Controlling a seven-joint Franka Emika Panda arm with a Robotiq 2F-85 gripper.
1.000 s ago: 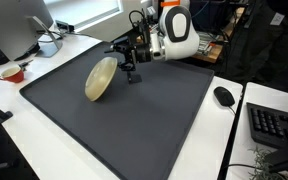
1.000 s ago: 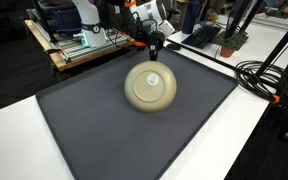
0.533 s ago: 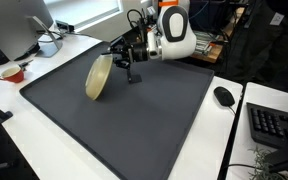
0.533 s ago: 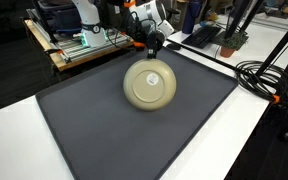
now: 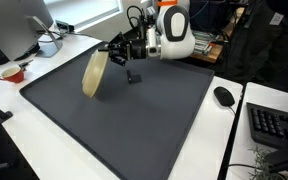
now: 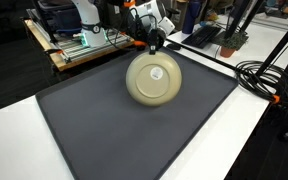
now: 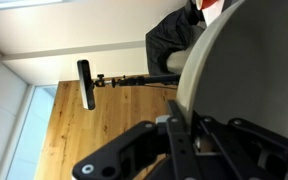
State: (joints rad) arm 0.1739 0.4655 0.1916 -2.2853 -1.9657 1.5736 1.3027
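Gripper (image 5: 108, 50) pinches bowl (image 5: 95, 73) rim; bowl edge-up, near vertical

Mat (image 5: 134, 125): dark grey, lying flat over most of my desk (image 5: 34, 140).
Mouse (image 5: 224, 96): black, on the white desk just beside the mat's edge.
Keyboard (image 5: 276, 125): black, near the mouse, cut off by the frame.
Red cup (image 5: 12, 72): on the desk off the mat's corner, in front of the monitor (image 5: 19, 25).
Cables (image 6: 256, 73): black, looped on the desk beside the mat.
Cart (image 6: 69, 48): wooden, behind my desk, loaded with gear.
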